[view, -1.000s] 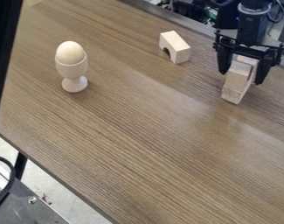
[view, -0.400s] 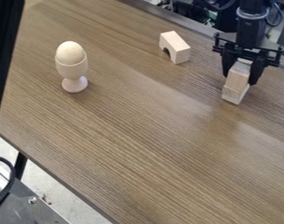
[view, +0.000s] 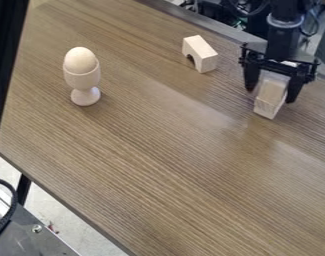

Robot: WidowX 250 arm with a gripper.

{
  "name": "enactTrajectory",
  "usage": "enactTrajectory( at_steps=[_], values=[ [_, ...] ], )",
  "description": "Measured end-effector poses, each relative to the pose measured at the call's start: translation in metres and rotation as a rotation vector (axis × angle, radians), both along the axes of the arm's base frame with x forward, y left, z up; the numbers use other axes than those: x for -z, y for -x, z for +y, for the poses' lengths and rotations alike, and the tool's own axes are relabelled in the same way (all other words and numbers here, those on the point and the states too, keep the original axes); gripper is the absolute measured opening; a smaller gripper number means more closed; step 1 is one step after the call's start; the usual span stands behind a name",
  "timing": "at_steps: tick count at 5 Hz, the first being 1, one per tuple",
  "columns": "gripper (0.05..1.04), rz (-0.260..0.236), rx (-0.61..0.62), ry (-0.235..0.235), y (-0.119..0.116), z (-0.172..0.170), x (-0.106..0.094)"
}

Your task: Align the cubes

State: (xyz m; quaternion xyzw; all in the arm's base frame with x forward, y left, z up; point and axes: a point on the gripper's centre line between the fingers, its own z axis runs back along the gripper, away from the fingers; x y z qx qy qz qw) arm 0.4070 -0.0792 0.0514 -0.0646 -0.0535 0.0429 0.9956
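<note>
At the upper right, the gripper [view: 271,94] hangs low over the table with its fingers spread, one on each side of a pale wooden block [view: 272,90]. A visible gap lies between the left finger and this block. Just in front of and below it, a second pale block [view: 266,108] shows at the tabletop, lined up closely with the first. How the two touch at the back is hidden by the gripper.
A small wooden arch block [view: 201,53] lies left of the gripper. Farther left stands a wooden egg cup [view: 83,81] holding an egg [view: 80,60]. The wooden table [view: 158,160] has a dark metal rail along its back edge.
The gripper's fingers were close against the upper block and have since spread apart, with the gripper shifting slightly left. The arch block and egg cup have not moved.
</note>
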Motion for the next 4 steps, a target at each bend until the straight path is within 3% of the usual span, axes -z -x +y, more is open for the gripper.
enactTrajectory(
  at_steps=[1,2,4],
  values=[
    [1.0,0.007,0.003,-0.008,0.003,0.0,0.001],
    [1.0,-0.056,0.003,0.001,0.003,-0.001,-0.027],
    [1.0,-0.218,-0.004,0.094,0.015,-0.002,-0.096]
  ],
)
